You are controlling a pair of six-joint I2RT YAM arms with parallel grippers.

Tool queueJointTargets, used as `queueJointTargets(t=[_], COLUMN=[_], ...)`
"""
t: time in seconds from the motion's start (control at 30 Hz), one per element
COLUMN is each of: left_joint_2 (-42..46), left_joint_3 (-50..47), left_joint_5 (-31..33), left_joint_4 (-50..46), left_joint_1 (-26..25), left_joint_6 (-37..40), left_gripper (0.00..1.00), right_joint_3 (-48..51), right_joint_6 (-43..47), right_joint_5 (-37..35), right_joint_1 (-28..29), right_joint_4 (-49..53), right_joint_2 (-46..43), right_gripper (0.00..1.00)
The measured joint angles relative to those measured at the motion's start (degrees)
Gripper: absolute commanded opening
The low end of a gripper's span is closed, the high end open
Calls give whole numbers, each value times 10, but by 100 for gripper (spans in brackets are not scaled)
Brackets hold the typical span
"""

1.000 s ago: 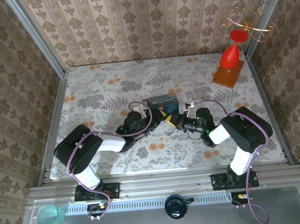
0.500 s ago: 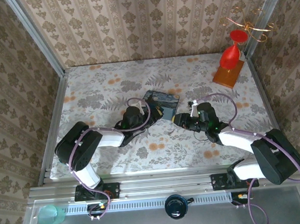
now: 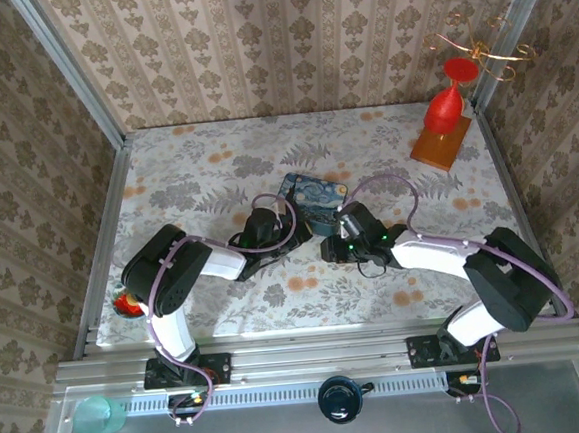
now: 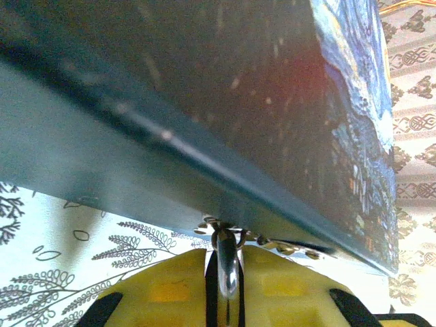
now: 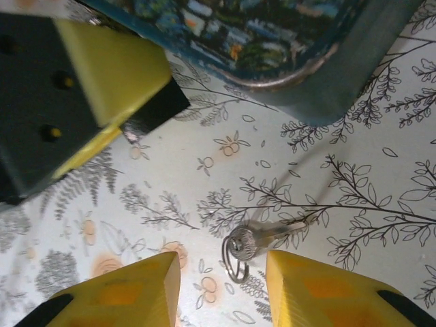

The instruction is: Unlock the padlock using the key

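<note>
Nearest, on the ledge before the arm bases, stands one teal cup [image 3: 98, 416]; what it holds I cannot tell. On the flowered table [image 3: 206, 173] the one key [image 5: 246, 242], with a thin ring at its round head, lies flat between the fingers of the right gripper [image 5: 221, 262], whose jaws are spread wide, apart from it on each side. Just beyond, the left gripper [image 4: 223, 252] has its jaws pressed together on the one padlock [image 4: 225, 272], pinching its silvery loop right at the lower edge of the one blue painted tin [image 3: 318, 192]. The tin's inside is hidden. In the far right corner one red goblet hangs upside down from a gold rack with a wooden base [image 3: 441, 147]
</note>
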State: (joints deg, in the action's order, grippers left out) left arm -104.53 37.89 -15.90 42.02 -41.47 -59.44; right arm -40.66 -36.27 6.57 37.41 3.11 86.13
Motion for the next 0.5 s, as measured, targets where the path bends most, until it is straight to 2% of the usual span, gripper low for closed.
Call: queueJointTargets(t=[0.27, 0.5], left_joint_2=[0, 8], left_joint_3=[-46, -77], left_joint_5=[-4, -8], left_joint_4=[50, 96], left_joint_1=[10, 14], left_joint_6=[4, 3], left_gripper=[28, 35], right_joint_3=[-47, -95], right_joint_6=[28, 48], right_joint_5=[-38, -73], right_joint_1=[32, 52], right_joint_4=[62, 101], right_joint_2=[51, 86], right_gripper=[36, 34])
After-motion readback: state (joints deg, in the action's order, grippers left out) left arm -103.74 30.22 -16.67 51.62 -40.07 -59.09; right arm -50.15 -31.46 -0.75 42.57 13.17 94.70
